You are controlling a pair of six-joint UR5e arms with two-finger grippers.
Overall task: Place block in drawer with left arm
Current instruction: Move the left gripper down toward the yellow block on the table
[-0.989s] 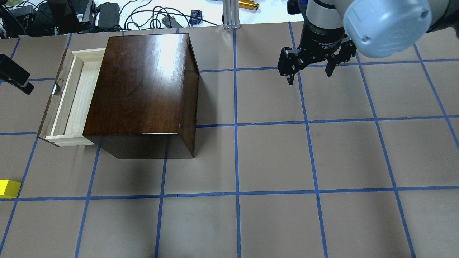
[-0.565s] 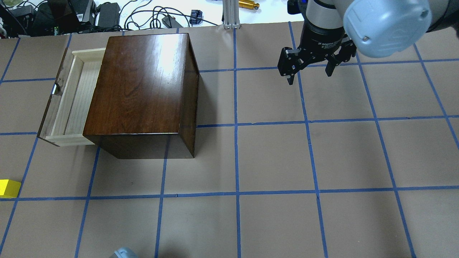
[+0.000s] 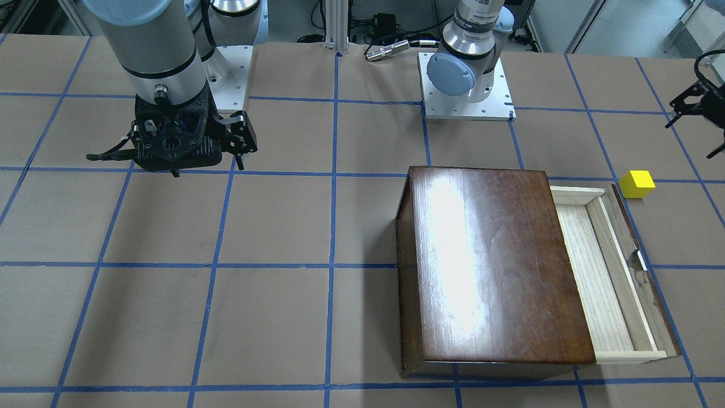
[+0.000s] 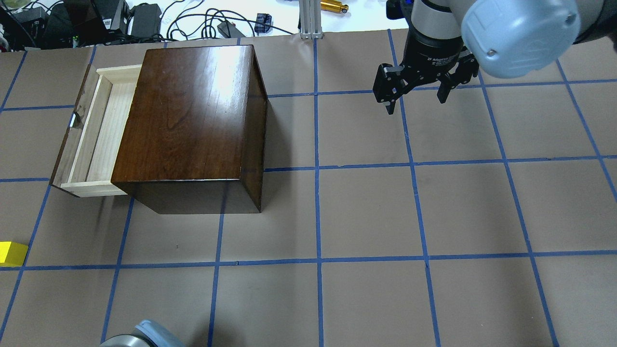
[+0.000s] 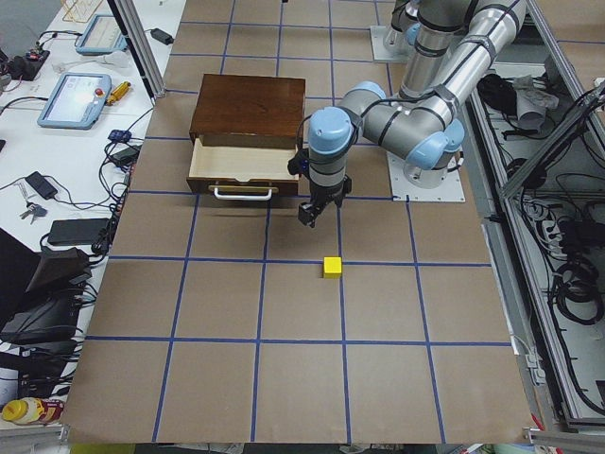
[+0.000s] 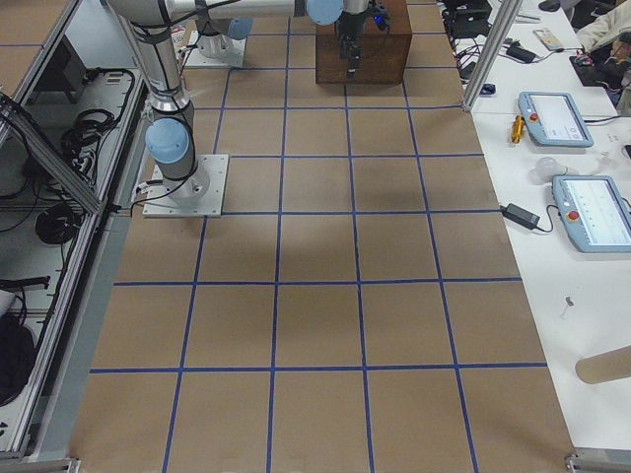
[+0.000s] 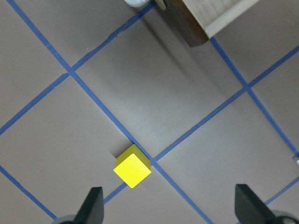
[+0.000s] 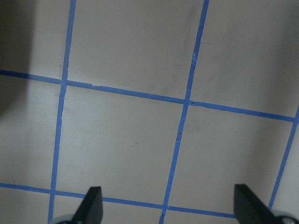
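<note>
In the overhead view, the block (image 4: 10, 253) lies on the table (image 4: 366, 212) at the left edge of the frame. It is outside the drawer (image 4: 89, 135) and below it in the frame. The drawer is pulled out to the left of the cabinet (image 4: 193, 111). The right gripper (image 4: 417, 106) hangs at upper right with its fingers spread and nothing in them. Only a blue joint cap of the left arm (image 4: 147, 337) shows, at the bottom edge.

In the left wrist view, the left gripper (image 7: 170, 207) is spread wide, with one fingertip at each lower corner of the frame, and it holds nothing. The block sits on the table at a tape crossing, just above the gap and nearer the left fingertip. A drawer corner shows at the top.

In the right wrist view, the right gripper's tips stand far apart over bare, taped table.

In the front-facing view, the block rests at the right, just beside the drawer's upper corner. The left gripper is at the right edge above it, partly cut off. The right gripper is at upper left.

In the left side view, the left gripper hangs between the drawer front and the block, clear of both.

In the right side view, the cabinet is at the top centre with the near arm in front of it. The jaws are too small to read.
</note>
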